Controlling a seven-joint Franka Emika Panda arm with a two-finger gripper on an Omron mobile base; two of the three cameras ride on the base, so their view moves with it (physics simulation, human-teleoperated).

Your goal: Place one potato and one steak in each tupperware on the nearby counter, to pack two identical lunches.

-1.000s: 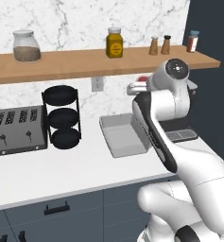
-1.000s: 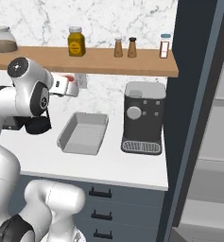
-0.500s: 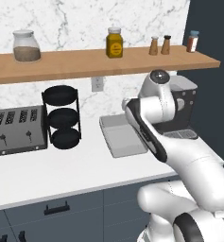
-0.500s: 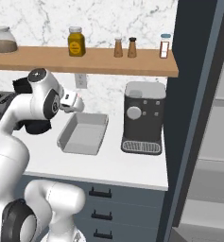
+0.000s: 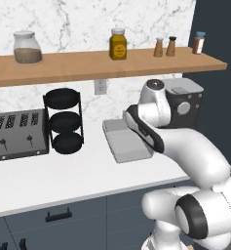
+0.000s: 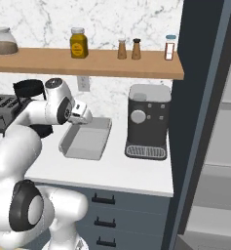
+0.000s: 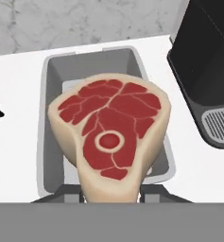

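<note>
You are carrying the steak (image 7: pixel 111 137) to the tupperware (image 7: pixel 54 123), with the gripper (image 7: pixel 111 196) clamped on its narrow lower end; the tray sits on the counter (image 5: pixel 78 176) beside the coffee machine (image 6: pixel 147 122). Next, lower over the tray's middle and release. The steak is a flat red slab with a pale fat rim and bone ring; the tray is smooth, grey, shallow and round-cornered.

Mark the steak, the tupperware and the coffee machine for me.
steak (image 7: pixel 111 134), hand view, red centre.
tupperware (image 6: pixel 86 140), right base view, bare floor.
coffee machine (image 6: pixel 147 119), right base view, front panel.
</note>
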